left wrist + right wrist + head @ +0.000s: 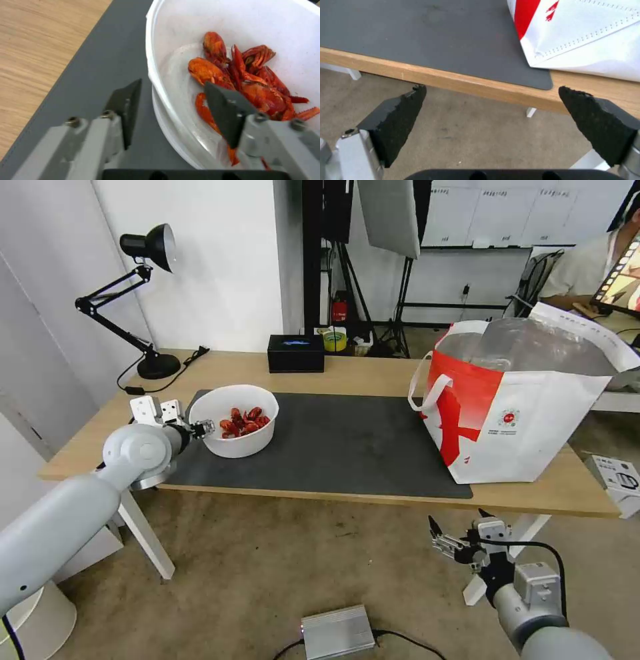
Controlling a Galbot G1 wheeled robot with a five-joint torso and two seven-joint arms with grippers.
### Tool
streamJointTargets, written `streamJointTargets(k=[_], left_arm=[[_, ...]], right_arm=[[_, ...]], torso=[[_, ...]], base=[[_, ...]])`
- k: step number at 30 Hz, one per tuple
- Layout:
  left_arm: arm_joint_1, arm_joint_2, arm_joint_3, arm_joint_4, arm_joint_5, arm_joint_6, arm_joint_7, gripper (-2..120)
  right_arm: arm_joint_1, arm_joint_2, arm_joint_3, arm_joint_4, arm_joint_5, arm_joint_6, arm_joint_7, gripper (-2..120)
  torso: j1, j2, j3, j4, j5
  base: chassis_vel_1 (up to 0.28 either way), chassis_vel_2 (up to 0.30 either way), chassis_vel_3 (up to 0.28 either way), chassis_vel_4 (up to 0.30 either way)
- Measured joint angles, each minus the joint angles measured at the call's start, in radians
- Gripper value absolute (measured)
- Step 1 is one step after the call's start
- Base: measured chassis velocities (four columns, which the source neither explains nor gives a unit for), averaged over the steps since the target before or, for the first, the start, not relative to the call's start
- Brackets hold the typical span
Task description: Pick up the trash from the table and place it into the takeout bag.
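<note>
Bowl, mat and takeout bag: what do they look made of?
Bowl: likely thin white plastic, semi-gloss; the left wrist view shows a slim rolled rim with soft sheen. The open left gripper straddles that rim.
Mat: dark grey, matte and flat; possibly rubber or felt, can't tell.
Takeout bag: looks like white non-woven fabric with stitched seams, red print and a silvery foil-like lining.

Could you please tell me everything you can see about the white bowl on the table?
The white bowl is round, deep and plain, of what looks like thin plastic or foam, and stands upright. It sits on the left end of the dark grey mat, which lies on the table. Red crawfish shells lie heaped on its bottom, well below the rim. The left gripper is open at its near-left rim, one finger outside the wall, the other inside over the shells.
</note>
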Motion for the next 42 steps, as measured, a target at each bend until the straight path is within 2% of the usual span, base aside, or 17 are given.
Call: streamJointTargets(k=[1, 5, 7, 8, 14, 25, 27, 30, 42], left_arm=[[0.0, 0.0, 0.0, 0.0, 0.0, 0.0, 0.0, 47], [-0.004, 0.006, 0.0, -0.001, 0.0, 0.0, -0.006, 28], [-0.004, 0.007, 0.0, -0.002, 0.0, 0.0, -0.007, 27], [-0.004, 0.009, 0.0, -0.003, 0.0, 0.0, -0.007, 19], [0.002, 0.016, 0.0, -0.011, -0.001, 0.015, -0.008, 9], [-0.002, 0.012, 0.005, -0.015, -0.003, 0.026, -0.009, 7], [-0.009, 0.019, 0.005, -0.015, -0.003, 0.026, -0.011, 1], [-0.014, 0.023, 0.007, -0.015, -0.003, 0.026, -0.011, 0], [-0.12, 0.035, 0.049, -0.05, -0.059, 0.018, -0.028, 0]], right_arm=[[0.0, 0.0, 0.0, 0.0, 0.0, 0.0, 0.0, 100], [0.0, 0.0, 0.0, 0.0, 0.0, 0.0, 0.0, 100], [0.0, 0.0, 0.0, 0.0, 0.0, 0.0, 0.0, 100], [0.0, 0.0, 0.0, 0.0, 0.0, 0.0, 0.0, 100], [0.0, 0.0, 0.0, 0.0, 0.0, 0.0, 0.0, 100], [0.0, 0.0, 0.0, 0.0, 0.0, 0.0, 0.0, 100], [0.0, 0.0, 0.0, 0.0, 0.0, 0.0, 0.0, 100], [0.0, 0.0, 0.0, 0.0, 0.0, 0.0, 0.0, 100], [0.0, 0.0, 0.0, 0.0, 0.0, 0.0, 0.0, 100]], torso=[[0.0, 0.0, 0.0, 0.0, 0.0], [0.0, 0.0, 0.0, 0.0001, 0.0], [0.0, 0.0, 0.0, 0.0001, 0.0], [0.0, 0.0, 0.0, 0.0, 0.0], [0.0, 0.0, 0.0, 0.0001, 0.0001], [0.0, 0.0, 0.0, 0.0, -0.0001], [0.0, 0.0, 0.0, 0.0, -0.0001], [0.0, 0.0, 0.0, 0.0, 0.0], [0.0, 0.0, 0.0, 0.0, 0.0]], base=[[0.0, 0.0, 0.0, 0.0], [0.0, 0.0, 0.0, 0.0], [0.0, 0.0, 0.0, 0.0], [0.0, 0.0, 0.0, 0.0], [0.0, 0.0, 0.0, 0.0], [0.0, 0.0, 0.0, 0.0], [0.0, 0.0, 0.0, 0.0], [0.0, 0.0, 0.0, 0.0], [0.0, 0.0, 0.0, 0.0]])
